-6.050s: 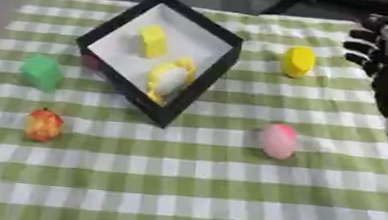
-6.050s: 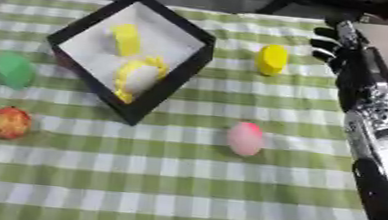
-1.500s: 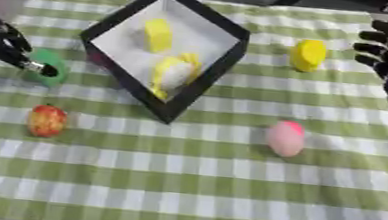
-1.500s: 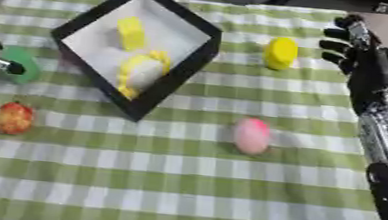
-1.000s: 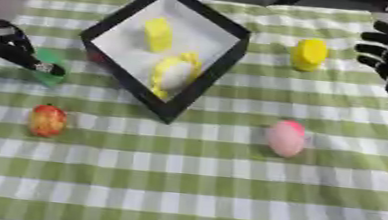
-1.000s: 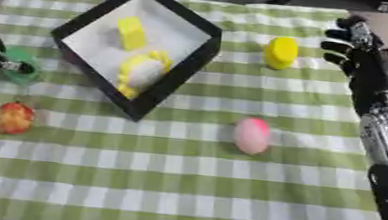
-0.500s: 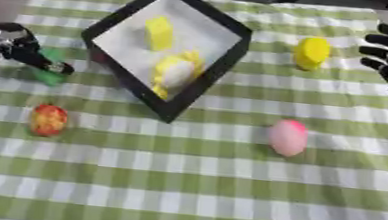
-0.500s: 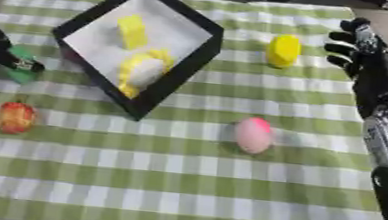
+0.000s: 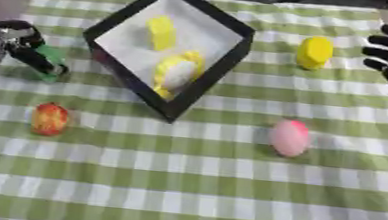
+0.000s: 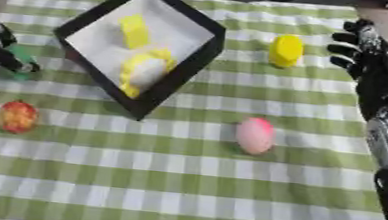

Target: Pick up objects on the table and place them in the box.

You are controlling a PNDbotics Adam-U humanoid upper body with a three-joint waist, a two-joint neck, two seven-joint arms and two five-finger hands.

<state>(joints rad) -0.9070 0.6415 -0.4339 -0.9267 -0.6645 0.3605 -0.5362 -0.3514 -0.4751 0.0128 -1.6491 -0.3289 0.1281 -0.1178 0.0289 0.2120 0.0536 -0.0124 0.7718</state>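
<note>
Green-white check tablecloth (image 9: 190, 192) fills the frame. Black box (image 9: 239, 33) sits upper centre, turned like a diamond, w/ a yellow block (image 9: 161, 32) and a yellow ring-ish piece (image 9: 176, 70) already inside.

Right arm runs down the right edge; right hand (image 10: 363, 49) upper right, fingers spread & relaxed, holding nothing, near the yellow cylinder (image 9: 314, 53) but apart from it.

Pink egg shape (image 9: 290, 137) right of centre, well below the box. Red-orange fruit (image 9: 49, 118) lower left.

Left hand (image 9: 17, 44) at left edge, upper left, fingers curled round the green block (image 9: 51, 57), which shows only partly behind them.

Key relation: box lies to the right & slightly up from the held block, its near left rim just beside it; left hand is clearly the nearer one. Block's long axis can't be told.

Vs 1.5 s ago: left hand has shifted a bit, green block has hardly moved; block looks more covered by fingers. Right hand about the same. Other objs unmoved.
</note>
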